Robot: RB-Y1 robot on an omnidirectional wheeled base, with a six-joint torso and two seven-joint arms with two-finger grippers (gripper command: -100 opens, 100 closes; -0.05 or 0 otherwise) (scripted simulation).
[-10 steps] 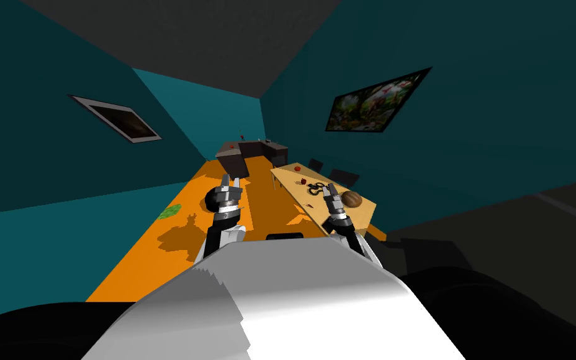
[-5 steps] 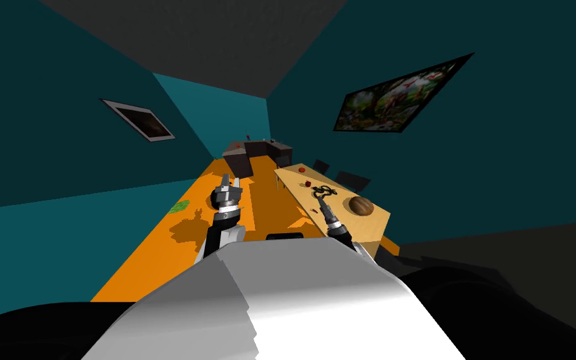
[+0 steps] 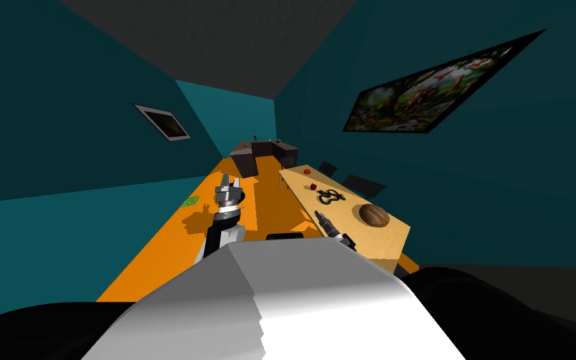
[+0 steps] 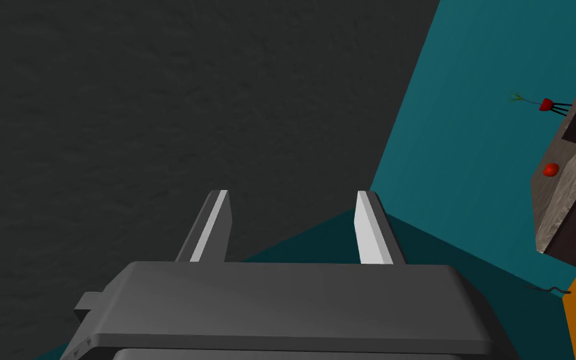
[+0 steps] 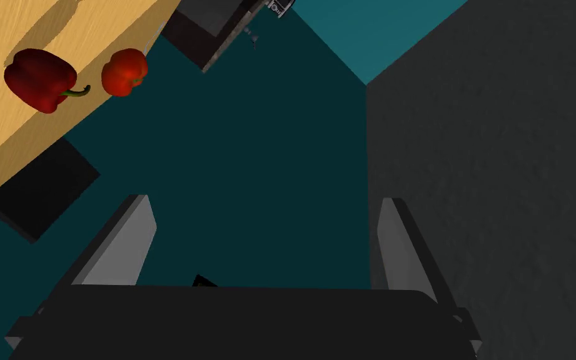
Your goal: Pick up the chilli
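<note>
1. the chilli (image 5: 40, 80), a dark red, green-stemmed pod, lay on the wooden table (image 3: 349, 212) at the right, between a black curled thing (image 3: 330, 197) and a farther round red fruit (image 5: 124, 72).
2. it looked light, glossy and likely slippery; best gripped across its plump middle, not the stem.
3. the right gripper (image 5: 267, 201) hung nearer, blades apart and empty; the left gripper (image 4: 292, 194), also spread, hung farther left.

A long wooden bench (image 3: 346, 209) runs along our right, beside the teal wall. On it lie a round brown lump (image 3: 374, 215), a black curly thing (image 3: 330, 197) and, farther off, two small red things (image 3: 312, 186). Our right jaws sit over its left edge. Our left jaws hang above the orange floor (image 3: 168, 250). A dark counter (image 3: 262, 152) stands at the far end.
</note>
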